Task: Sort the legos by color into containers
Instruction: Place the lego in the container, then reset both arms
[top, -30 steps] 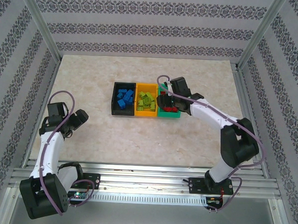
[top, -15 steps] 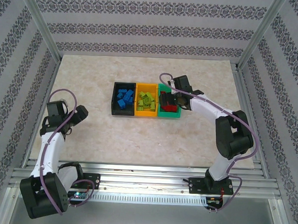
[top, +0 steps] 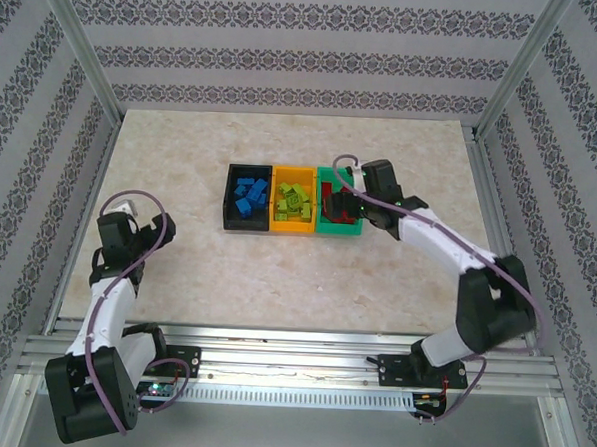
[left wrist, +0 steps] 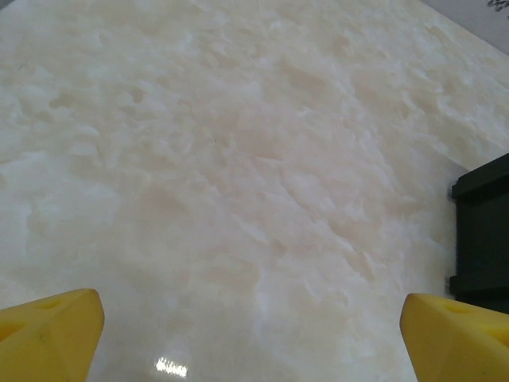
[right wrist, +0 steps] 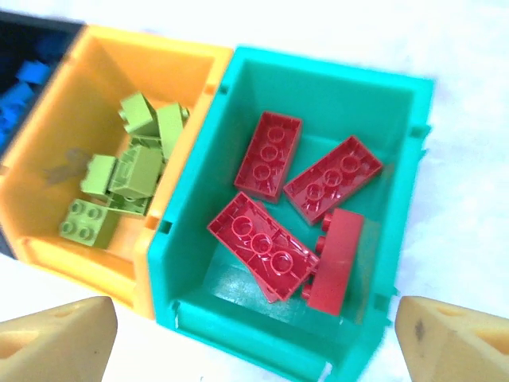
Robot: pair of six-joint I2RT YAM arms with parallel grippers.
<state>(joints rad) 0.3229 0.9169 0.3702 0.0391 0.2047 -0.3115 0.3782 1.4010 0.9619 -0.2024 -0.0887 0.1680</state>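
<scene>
Presently: red legos (right wrist: 294,211) in green bin (right wrist: 318,68); lime legos (right wrist: 131,171) in orange-yellow bin (right wrist: 151,44); blue legos (top: 248,198) in black bin (top: 229,195). Empty, jaws spread: right gripper (right wrist: 254,350) at green bin, left gripper (left wrist: 254,334) well apart. Sorting seemingly complete; next, lift clear.

The orange-yellow bin (right wrist: 151,46) holds a loose heap of lime green bricks (right wrist: 131,167), the black bin (top: 229,195) against its left side holds blue bricks (top: 249,196), and the green bin (right wrist: 318,76) against its right holds five red bricks (right wrist: 268,155), three of them underside-up.
</scene>
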